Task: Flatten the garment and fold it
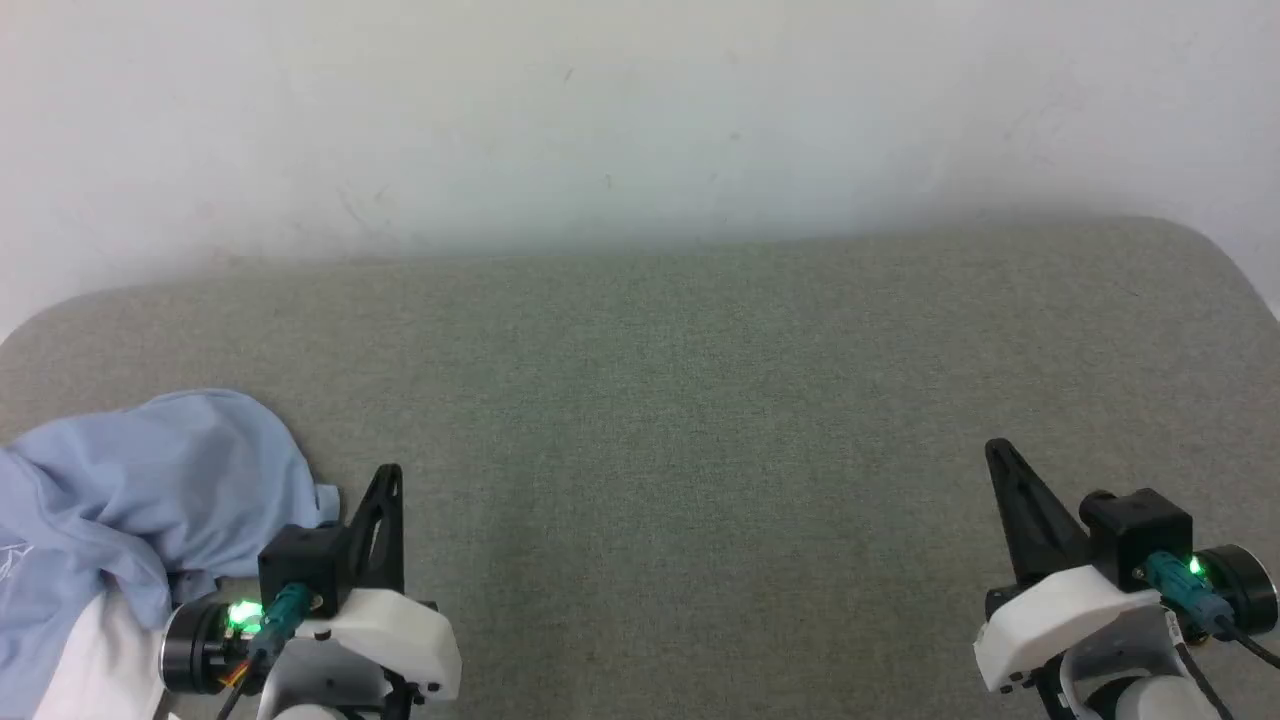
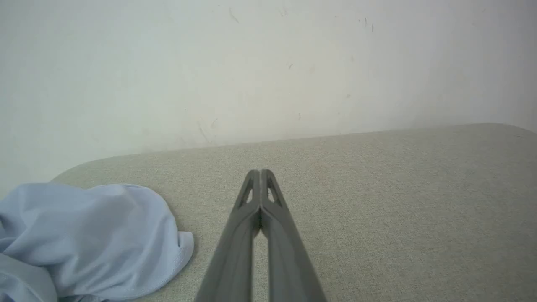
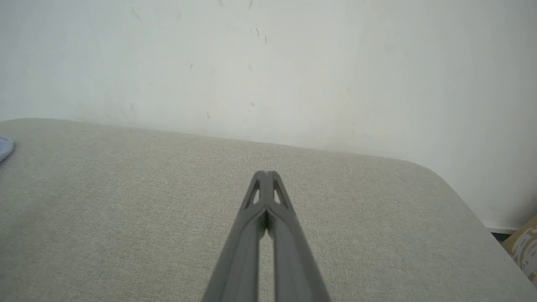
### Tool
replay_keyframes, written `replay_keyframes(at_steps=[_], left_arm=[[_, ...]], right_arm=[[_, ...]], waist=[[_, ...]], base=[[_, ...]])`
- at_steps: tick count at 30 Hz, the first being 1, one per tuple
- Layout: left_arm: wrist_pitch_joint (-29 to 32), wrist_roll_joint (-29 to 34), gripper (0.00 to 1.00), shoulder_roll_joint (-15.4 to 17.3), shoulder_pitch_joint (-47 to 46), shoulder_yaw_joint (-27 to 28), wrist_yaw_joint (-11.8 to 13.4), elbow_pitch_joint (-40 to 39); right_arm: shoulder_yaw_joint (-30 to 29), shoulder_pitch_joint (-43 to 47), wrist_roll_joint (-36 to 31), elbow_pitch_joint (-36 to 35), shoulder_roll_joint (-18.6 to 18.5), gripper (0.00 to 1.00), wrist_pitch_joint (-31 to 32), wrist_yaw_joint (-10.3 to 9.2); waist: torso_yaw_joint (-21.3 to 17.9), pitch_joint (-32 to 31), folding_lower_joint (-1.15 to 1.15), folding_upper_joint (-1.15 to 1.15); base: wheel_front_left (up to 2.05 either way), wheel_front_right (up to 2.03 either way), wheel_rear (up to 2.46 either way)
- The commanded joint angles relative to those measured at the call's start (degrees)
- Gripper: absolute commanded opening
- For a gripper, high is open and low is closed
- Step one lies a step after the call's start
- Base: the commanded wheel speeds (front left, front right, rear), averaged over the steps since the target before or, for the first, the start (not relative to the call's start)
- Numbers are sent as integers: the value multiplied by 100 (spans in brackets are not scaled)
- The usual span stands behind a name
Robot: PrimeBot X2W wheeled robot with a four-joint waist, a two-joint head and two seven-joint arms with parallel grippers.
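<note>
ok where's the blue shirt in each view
Head view: garment crumpled at the lower left, beside the left gripper.
Left wrist view: garment at lower left.
Right wrist view: garment, a sliver at the left edge.
Shared landmark: the white wall behind the padded surface.

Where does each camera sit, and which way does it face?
Head view: robot's head, facing down at a grey-green fabric surface; left tool and right tool show.
Left wrist view: left wrist, facing along its shut tool toward a white wall.
Right wrist view: right wrist, likewise along its shut tool.
Shared: all three catch the crumpled light blue T-shirt.
</note>
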Motion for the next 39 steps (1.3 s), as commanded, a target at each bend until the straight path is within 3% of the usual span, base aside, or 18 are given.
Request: replay_keyframes(at_steps=[1,21,22,39], left_arm=[[2,20,0,-13,-72,-3,37,-28],[2,20,0,-13,-72,-3,37,-28],[0,0,100,0,0,-1,0,0],[-161,-200,100,0,-16,-74,40,-10]], right_arm=[[1,-85,-43,8,19,0,4,-5],[1,-85,-43,8,19,0,4,-5],[0,0,0,0,0,100,0,0],[-63,42,150,41,-1,100,-137,-1]], waist=[[0,0,0,0],[0,0,0,0],[0,0,0,0],[24,-11,0,0]], base=[[0,0,0],[0,0,0],[0,0,0],[0,0,0]])
